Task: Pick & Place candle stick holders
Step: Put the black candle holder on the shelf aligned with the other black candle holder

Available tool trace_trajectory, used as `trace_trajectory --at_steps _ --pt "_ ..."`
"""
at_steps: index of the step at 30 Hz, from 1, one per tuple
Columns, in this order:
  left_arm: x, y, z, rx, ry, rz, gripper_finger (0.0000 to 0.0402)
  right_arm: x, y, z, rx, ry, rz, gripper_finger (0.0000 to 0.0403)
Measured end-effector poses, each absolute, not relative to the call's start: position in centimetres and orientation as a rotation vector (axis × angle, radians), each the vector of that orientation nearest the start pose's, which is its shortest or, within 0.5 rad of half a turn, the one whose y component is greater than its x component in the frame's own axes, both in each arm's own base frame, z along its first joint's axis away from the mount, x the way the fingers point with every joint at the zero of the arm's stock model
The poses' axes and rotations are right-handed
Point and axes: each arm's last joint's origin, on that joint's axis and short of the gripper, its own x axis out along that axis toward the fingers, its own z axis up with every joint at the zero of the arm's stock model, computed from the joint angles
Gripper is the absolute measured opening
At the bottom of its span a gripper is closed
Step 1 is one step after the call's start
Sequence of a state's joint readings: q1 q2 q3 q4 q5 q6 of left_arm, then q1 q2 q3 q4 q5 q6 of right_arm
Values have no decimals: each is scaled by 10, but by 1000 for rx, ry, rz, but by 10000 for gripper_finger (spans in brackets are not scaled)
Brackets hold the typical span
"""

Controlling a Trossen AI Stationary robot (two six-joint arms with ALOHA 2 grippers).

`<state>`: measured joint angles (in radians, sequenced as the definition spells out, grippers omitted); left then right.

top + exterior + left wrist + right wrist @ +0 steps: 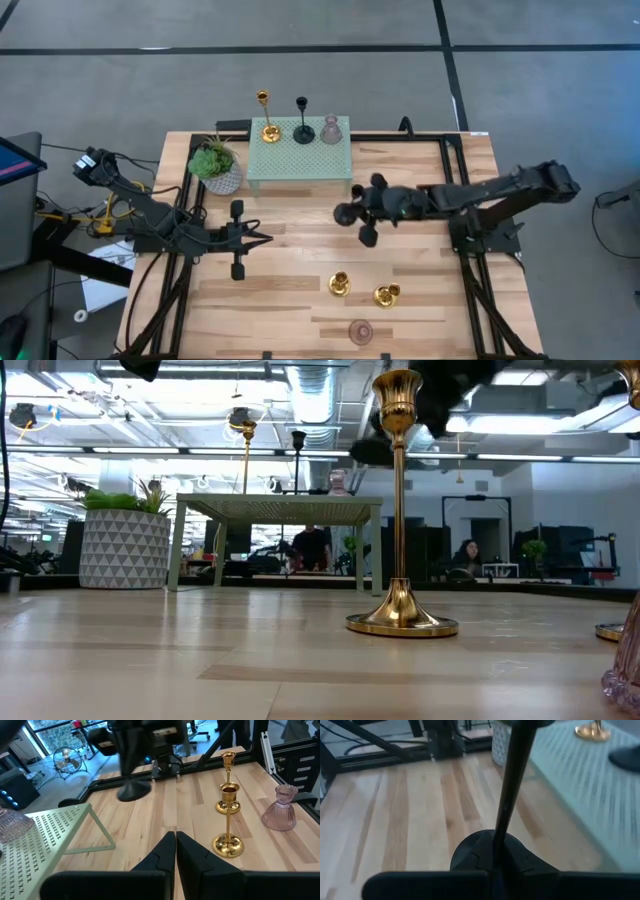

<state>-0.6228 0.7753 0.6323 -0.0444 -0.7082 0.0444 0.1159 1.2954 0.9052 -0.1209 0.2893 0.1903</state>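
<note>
My right gripper point(495, 852) is shut on a black candle stick holder point(129, 775) above the middle of the table, in front of the green perforated stand point(299, 160). On the stand are a gold point(266, 115), a black point(303, 120) and a pink holder point(331, 130), each on its round base. Two gold holders point(339, 285) point(387, 295) and a pink one point(360, 332) stand on the table's near part. My left gripper point(262, 239) waits shut and empty over the left side. My right gripper pinches the black holder's thin stem point(504, 815) between its two fingers, close to the base. The fingers come from the table's right, slanting down. The holder is lifted clear of the table and tilted, its round base point(132, 792) lower than the fingers.
A potted green plant point(215, 168) stands left of the stand. The nearer gold holder point(229, 817) and the pink one point(281, 809) rise from the near right boards. Bare wood lies between the stand and these holders.
</note>
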Motion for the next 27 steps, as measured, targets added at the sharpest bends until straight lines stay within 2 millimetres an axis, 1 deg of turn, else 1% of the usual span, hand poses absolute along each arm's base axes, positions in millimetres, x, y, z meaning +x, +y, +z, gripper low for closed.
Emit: trace_trajectory --at_steps 2,4,9,12,15,19,23,27 --pt "150 -84 296 159 149 82 14 293 15 283 77 469 -192 2" --pt "150 -84 296 159 149 82 14 305 6 288 60 471 -169 1" --pt "150 -84 296 159 149 82 14 341 -20 293 33 492 -126 1" --pt "150 -84 296 147 148 82 14 359 -39 296 17 485 -132 1" --pt "150 -85 296 129 149 72 14 373 -60 300 22 475 -167 1" --pt "150 -86 296 126 151 34 14 387 -84 306 31 457 -146 0" --pt "150 -86 296 126 151 33 14 401 -100 303 50 475 -134 0" --pt "150 -86 296 126 151 33 14 410 -114 295 64 517 -156 0"
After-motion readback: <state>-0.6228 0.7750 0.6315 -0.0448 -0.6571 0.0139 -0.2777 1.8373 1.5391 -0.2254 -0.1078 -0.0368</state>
